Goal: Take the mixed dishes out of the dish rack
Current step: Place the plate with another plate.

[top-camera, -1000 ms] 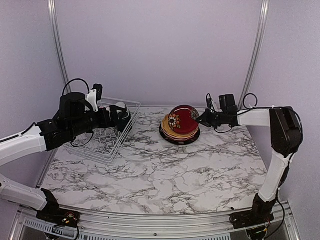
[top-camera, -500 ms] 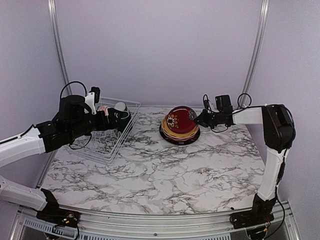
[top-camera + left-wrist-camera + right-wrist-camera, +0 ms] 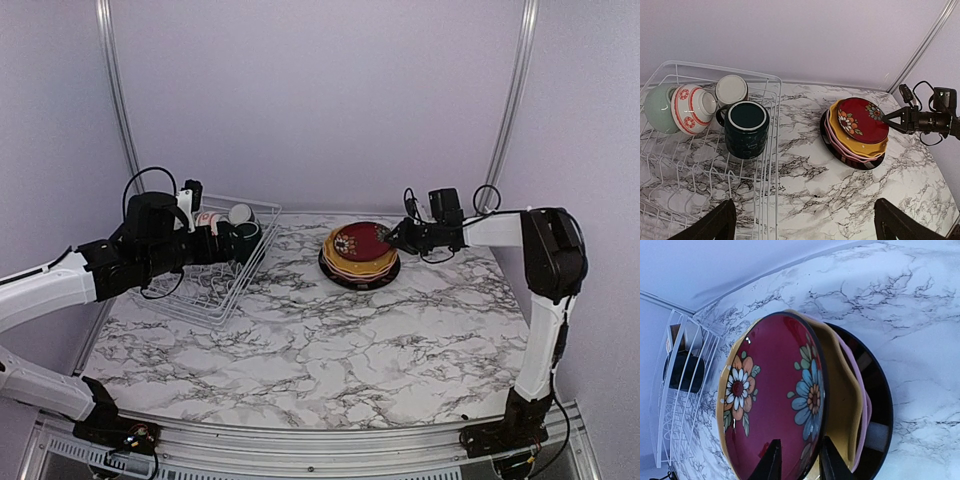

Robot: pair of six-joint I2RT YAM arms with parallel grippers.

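The dark red floral plate (image 3: 360,240) lies slightly tilted on top of the stack: scalloped orange-yellow plate (image 3: 840,390), pink plate (image 3: 863,407), black plate (image 3: 881,405). My right gripper (image 3: 392,238) is opening around the red plate's right rim, which sits between its fingers in the right wrist view (image 3: 800,440). The white wire dish rack (image 3: 215,290) at left holds a dark teal mug (image 3: 745,127), a pale cup (image 3: 731,89), a white cup with red patterns (image 3: 692,107) and a pale green bowl (image 3: 657,107). My left gripper (image 3: 805,230) is open and empty, just in front of the mug.
The plate stack (image 3: 360,268) sits on the marble table at the back, right of the rack. The rack's right rim (image 3: 772,150) runs below my left gripper. Metal frame posts stand at the back corners.
The red floral plate stood nearly upright on the stack and has tipped down almost flat, still between my right gripper's fingers. My left arm has shifted slightly over the rack.
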